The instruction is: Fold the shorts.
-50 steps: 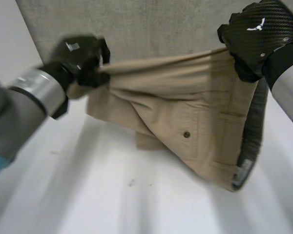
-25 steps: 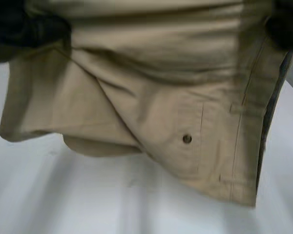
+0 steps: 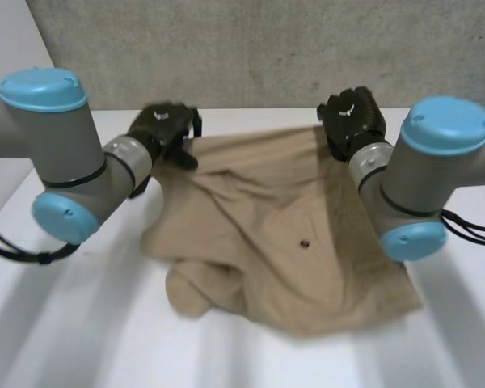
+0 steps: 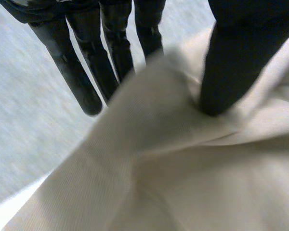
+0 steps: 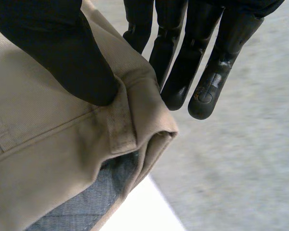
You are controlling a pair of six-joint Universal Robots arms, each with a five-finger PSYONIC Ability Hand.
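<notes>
While its near part rests bunched on the white table (image 3: 73,339), the tan shorts (image 3: 283,242) are held at two far corners.
- Left hand (image 3: 163,129): at the far left corner, thumb pressed onto the cloth and fingers (image 4: 86,82) behind the fold, pinching it.
- Right hand (image 3: 354,121): at the far right corner, thumb on the waistband beside a belt loop (image 5: 120,122), fingers under the edge, clamping it.
- Details: dark button (image 3: 305,242) near mid-cloth; grey-blue lining (image 5: 86,204) showing inside the waistband.
</notes>
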